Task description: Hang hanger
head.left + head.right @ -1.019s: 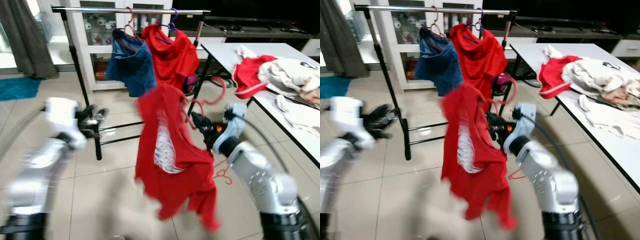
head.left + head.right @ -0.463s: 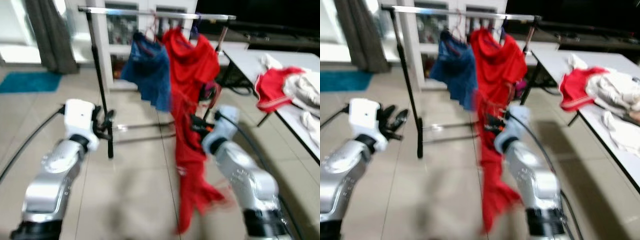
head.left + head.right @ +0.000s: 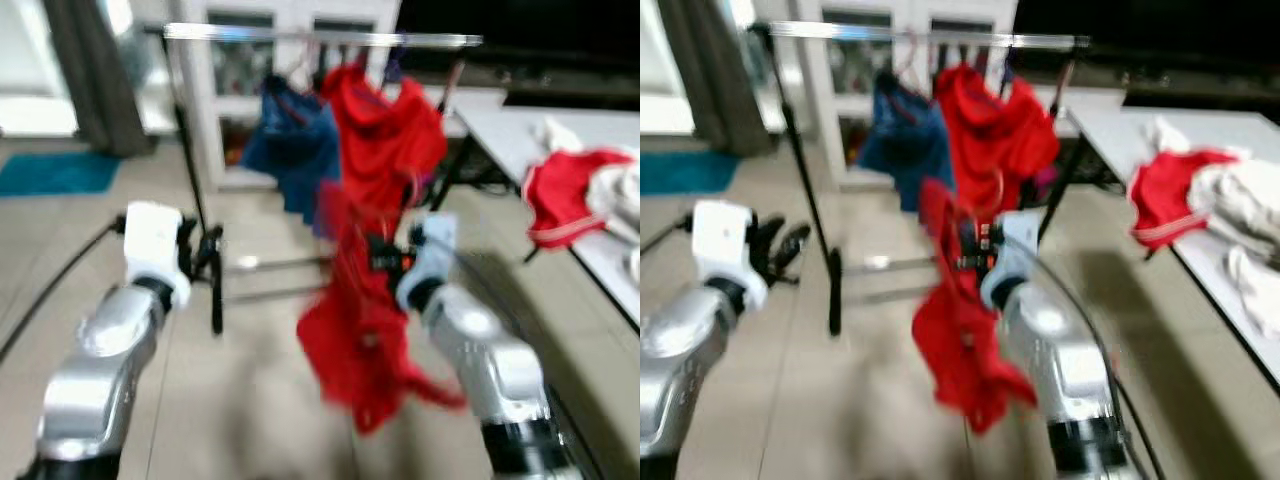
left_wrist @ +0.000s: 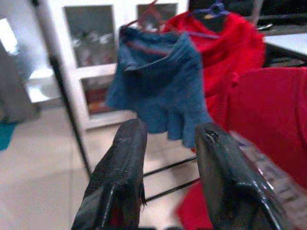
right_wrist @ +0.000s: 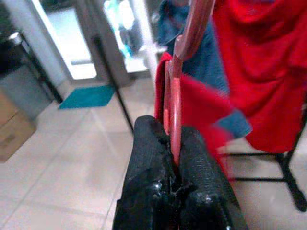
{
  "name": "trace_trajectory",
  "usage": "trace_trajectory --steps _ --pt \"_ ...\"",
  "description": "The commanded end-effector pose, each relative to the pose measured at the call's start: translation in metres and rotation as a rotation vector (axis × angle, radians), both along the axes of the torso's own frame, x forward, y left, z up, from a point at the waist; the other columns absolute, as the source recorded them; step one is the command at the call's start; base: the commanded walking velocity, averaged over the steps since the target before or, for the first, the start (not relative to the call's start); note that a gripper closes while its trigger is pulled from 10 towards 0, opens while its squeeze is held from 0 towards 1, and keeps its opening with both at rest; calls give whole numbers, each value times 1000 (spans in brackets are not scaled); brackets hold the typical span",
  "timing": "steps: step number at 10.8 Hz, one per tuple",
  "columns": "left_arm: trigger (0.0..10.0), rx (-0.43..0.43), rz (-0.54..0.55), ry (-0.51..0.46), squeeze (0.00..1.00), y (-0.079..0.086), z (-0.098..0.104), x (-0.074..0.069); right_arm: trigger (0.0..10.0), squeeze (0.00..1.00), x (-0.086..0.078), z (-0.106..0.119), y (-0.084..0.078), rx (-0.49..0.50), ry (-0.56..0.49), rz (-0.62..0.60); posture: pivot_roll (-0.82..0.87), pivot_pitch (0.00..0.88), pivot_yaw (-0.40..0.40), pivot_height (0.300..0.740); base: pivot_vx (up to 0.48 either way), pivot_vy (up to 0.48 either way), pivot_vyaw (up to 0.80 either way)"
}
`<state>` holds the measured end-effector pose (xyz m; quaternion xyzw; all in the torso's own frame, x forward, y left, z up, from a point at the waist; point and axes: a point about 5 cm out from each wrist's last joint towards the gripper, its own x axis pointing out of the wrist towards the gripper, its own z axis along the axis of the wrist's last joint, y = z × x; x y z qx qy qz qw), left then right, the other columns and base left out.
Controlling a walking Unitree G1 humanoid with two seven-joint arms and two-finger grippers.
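Blurred head views of a tiled room. Far left: a grey curtain (image 3: pixel 85 75) and a teal mat (image 3: pixel 55 172) on the floor. Lower left: the left arm is raised, and its left gripper (image 4: pixel 165 143) hovers with the two fingers (image 4: pixel 122 158) spread apart and nothing between them, pointing toward the upright of the clothes rack (image 3: pixel 320 38), whose silver bar runs across the top of the frame. Upper centre: a blue garment (image 3: pixel 290 150) and a red shirt (image 3: pixel 385 135) hang side by side from the bar, in front of a white glass-door cabinet (image 4: pixel 88 43). Centre: the right gripper (image 5: pixel 173 143) is pressed together on the stem of a red hanger (image 5: pixel 184 48), held below the bar and in front of the hung red shirt; a red garment (image 3: pixel 365 340) drapes from this hanger down toward the floor. The hanger's hook is blurred but visibly below the bar, not on it. Right edge: a white table (image 3: pixel 500 120) carries a heap of red and white clothes (image 3: pixel 580 190).
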<state>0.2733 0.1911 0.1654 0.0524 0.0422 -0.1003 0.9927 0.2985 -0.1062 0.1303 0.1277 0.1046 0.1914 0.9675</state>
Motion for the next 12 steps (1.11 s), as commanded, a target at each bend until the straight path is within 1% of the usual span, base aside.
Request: trace_trajectory --steps 1,2,3,6,9,12 --pt "10000 1 -31 -6 0 -9 3 2 10000 0 1 9 -12 -1 -55 -42 -64 0 -60 740 390 0 463" --pt "10000 0 -41 -2 0 -12 2 1 10000 0 0 9 -14 9 -55 -41 -66 0 -57 740 390 0 800" --pt "10000 -1 -44 3 0 -12 1 1 10000 0 -1 8 -14 -13 -63 -51 -66 0 -57 740 394 0 800" --pt "10000 11 -46 5 0 -10 3 1 10000 0 3 6 -19 15 -44 -109 -57 0 -58 740 390 0 0" --pt "10000 16 -50 9 0 -9 2 -1 10000 0 2 6 -16 16 -45 -102 -52 0 -63 740 390 0 0" --pt "10000 20 -55 11 0 -10 2 0 10000 0 3 7 -17 8 -50 -99 -56 0 -60 740 390 0 0"
